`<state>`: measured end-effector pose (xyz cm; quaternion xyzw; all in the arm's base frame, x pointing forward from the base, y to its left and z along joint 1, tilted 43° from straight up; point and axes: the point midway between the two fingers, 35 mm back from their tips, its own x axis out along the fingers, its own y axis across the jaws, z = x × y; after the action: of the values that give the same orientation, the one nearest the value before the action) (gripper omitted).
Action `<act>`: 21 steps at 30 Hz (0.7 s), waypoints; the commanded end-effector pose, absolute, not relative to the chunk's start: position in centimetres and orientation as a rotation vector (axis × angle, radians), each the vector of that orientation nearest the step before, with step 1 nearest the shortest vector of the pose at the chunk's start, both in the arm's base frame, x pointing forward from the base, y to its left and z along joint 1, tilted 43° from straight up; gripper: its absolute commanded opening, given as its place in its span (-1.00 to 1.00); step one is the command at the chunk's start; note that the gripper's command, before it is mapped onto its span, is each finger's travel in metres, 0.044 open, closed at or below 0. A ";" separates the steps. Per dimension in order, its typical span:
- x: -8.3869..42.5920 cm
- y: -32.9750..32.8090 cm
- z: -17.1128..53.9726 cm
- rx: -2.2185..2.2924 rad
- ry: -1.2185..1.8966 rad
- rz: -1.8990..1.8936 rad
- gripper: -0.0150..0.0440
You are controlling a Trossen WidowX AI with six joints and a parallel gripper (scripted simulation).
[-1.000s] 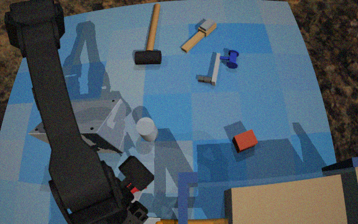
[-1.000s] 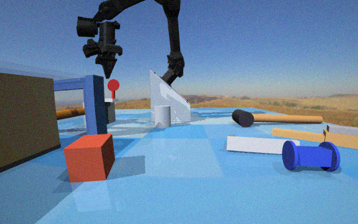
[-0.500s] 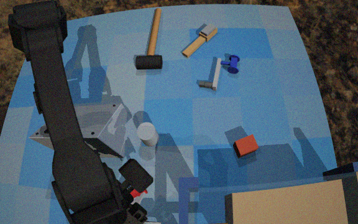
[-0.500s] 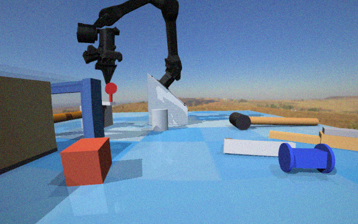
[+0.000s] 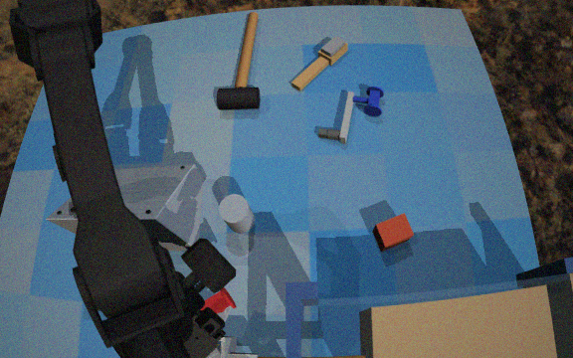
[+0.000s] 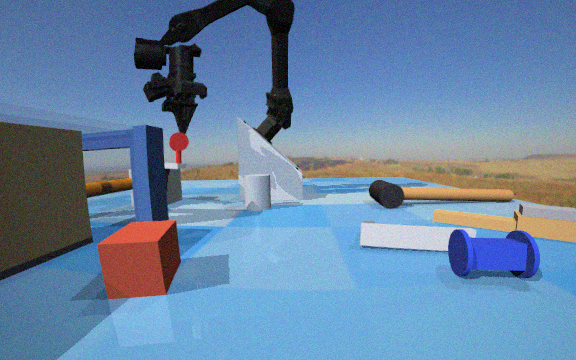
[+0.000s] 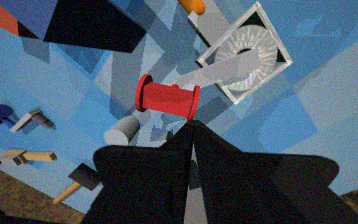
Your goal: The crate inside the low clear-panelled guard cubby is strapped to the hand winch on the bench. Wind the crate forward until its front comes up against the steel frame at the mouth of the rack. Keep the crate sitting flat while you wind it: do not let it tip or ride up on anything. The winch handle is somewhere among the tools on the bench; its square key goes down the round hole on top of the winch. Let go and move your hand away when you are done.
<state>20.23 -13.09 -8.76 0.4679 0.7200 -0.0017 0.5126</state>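
The winch (image 6: 174, 186) (image 7: 283, 63) has a pale crank arm (image 7: 210, 71) on top with a red spool-shaped grip (image 5: 221, 300) (image 6: 178, 141) (image 7: 167, 98). My gripper (image 6: 183, 131) (image 7: 193, 123) is shut and empty, pointing down with its tips right by one end of the red grip; whether they touch it I cannot tell. The tan crate (image 5: 461, 323) (image 6: 23, 200) sits flat behind the blue steel frame (image 5: 293, 318) (image 6: 148, 172), with a gap between its front and the frame. An orange strap or bar (image 6: 109, 187) (image 7: 194, 6) runs toward the winch.
A red-orange block (image 5: 394, 232) (image 6: 138, 260) lies outside the cubby. A white cylinder (image 5: 236, 211) (image 6: 258, 192) stands near the arm's base. Farther off lie a mallet (image 5: 238, 98) (image 6: 387, 194), a wooden-handled tool (image 5: 312, 73) and a crank with a blue grip (image 5: 374, 100) (image 6: 498, 252).
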 end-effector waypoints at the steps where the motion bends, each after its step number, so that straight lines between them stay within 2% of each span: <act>1: 20.4 -14.5 -7.4 1.118 1.724 -0.008 -0.49; 10: 20.5 -16.5 -5.3 1.117 1.724 -0.008 -0.49; 21: 23.2 -14.8 -6.3 1.031 1.343 -0.232 0.49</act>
<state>22.15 -15.41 -6.55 0.4556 0.6509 -0.0703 0.6032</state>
